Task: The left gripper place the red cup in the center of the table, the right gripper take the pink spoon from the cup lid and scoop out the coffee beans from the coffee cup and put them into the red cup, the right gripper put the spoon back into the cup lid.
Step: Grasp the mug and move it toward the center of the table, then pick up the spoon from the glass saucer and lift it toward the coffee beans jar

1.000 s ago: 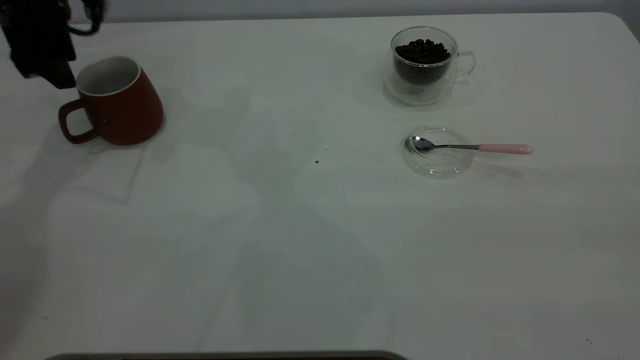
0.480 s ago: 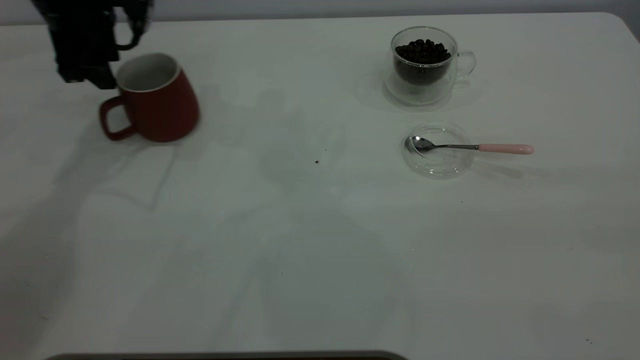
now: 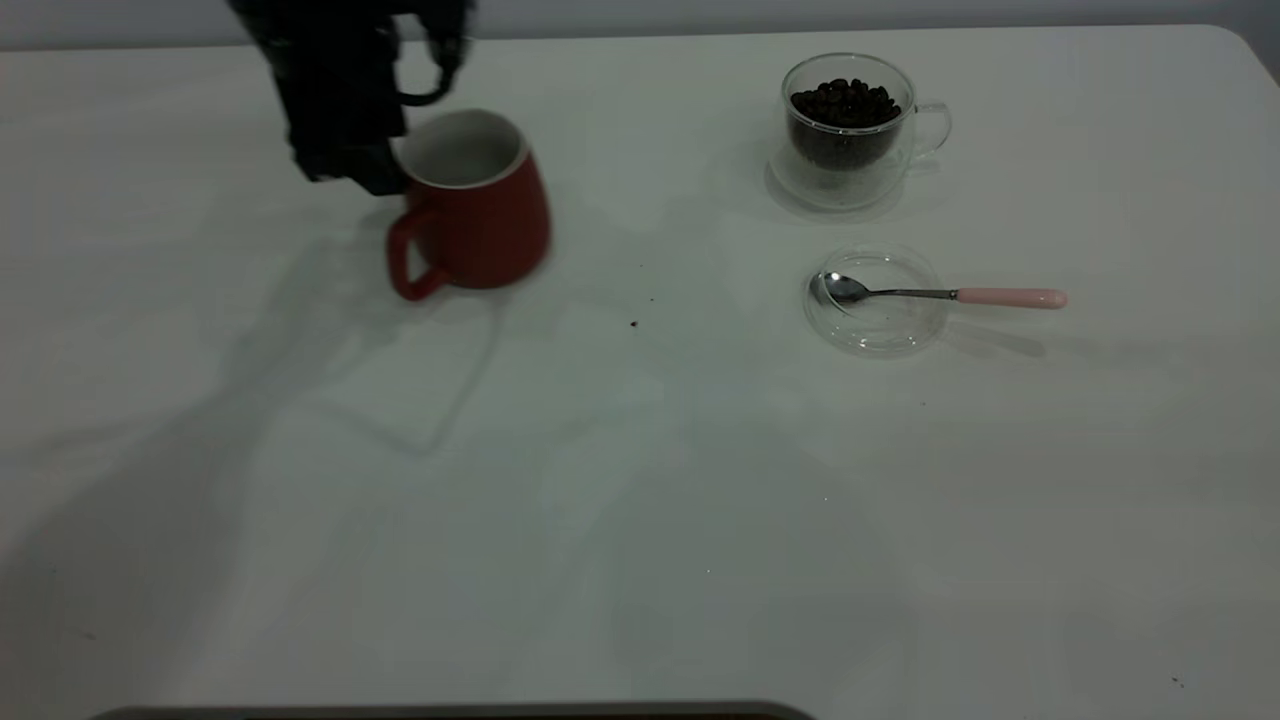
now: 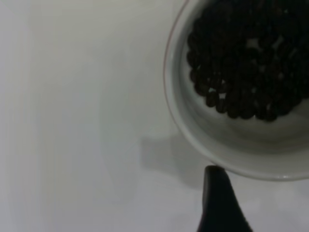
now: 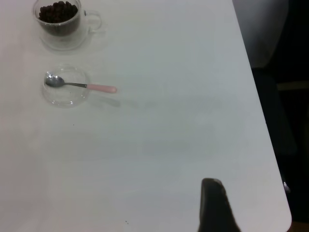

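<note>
Where I, the left gripper (image 3: pixel 372 172), come down at the back of the table (image 3: pixel 640 500), I am closed onto the left side of the rim of the red cup (image 3: pixel 480 225). In the left wrist view one of my fingers (image 4: pixel 218 208) lies against the outside of a white rim; my other finger is out of sight. That view also shows dark bean-like lumps inside the white wall. From the exterior view the cup's inside looks pale and bare, so I cannot tell what it holds.

The red cup stands upright left of the table's middle, toward the far edge. Its loop handle points toward the front and a little left, and its base is at or just above the tabletop; I cannot tell which.

Well apart to the right, the coffee cup (image 3: pixel 848 130) stands near the far edge with its small glass handle to the right. It holds a heap of coffee beans (image 3: pixel 845 105). Just in front of it lies the cup lid (image 3: pixel 878 325), flat on the table. The pink spoon (image 3: pixel 940 294) rests with its metal bowl inside the lid, and its pink handle reaches out over the lid's right rim.

The right gripper (image 5: pixel 215 205) hangs above the bare right part of the table, far from the spoon.
</note>
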`<state>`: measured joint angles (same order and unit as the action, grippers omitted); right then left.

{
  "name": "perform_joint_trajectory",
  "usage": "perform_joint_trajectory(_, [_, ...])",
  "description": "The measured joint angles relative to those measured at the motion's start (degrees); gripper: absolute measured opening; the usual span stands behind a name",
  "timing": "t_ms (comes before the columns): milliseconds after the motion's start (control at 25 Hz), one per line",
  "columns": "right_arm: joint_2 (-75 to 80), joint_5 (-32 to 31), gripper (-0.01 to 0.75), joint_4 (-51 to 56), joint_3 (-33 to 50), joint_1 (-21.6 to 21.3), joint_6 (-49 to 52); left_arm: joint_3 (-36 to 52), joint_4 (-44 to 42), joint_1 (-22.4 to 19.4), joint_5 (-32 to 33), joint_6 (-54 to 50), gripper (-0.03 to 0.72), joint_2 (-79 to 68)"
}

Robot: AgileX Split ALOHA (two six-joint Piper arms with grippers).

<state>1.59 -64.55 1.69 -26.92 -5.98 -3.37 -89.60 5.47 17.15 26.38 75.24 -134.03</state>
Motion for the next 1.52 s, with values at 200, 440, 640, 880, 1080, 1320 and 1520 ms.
perform_joint_trajectory(200, [0.0,0.0,0.488,0.0,0.0,0.0,0.0,0.0,0.8,3.1,-2.2,0.0,0.492,-1.0])
perform_joint_trajectory(440, [0.0,0.0,0.488,0.0,0.0,0.0,0.0,0.0,1.8,3.7,-3.3,-1.7,0.492,-0.2])
perform_joint_trajectory(640, [0.0,0.0,0.488,0.0,0.0,0.0,0.0,0.0,1.7,1.5,1.3,-11.8,0.492,4.4])
perform_joint_trajectory(880, [0.0,0.0,0.488,0.0,0.0,0.0,0.0,0.0,0.9,-4.4,12.8,-32.2,0.492,14.6])
perform_joint_trajectory(1080, [0.0,0.0,0.488,0.0,0.0,0.0,0.0,0.0,-3.2,-8.6,28.5,-48.0,0.492,23.1])
perform_joint_trajectory(1320, [0.0,0.0,0.488,0.0,0.0,0.0,0.0,0.0,-11.3,-11.1,40.6,-61.7,0.492,34.9])
perform_joint_trajectory(1520, [0.0,0.0,0.488,0.0,0.0,0.0,0.0,0.1,-15.0,-11.1,40.6,-64.0,0.492,45.0])
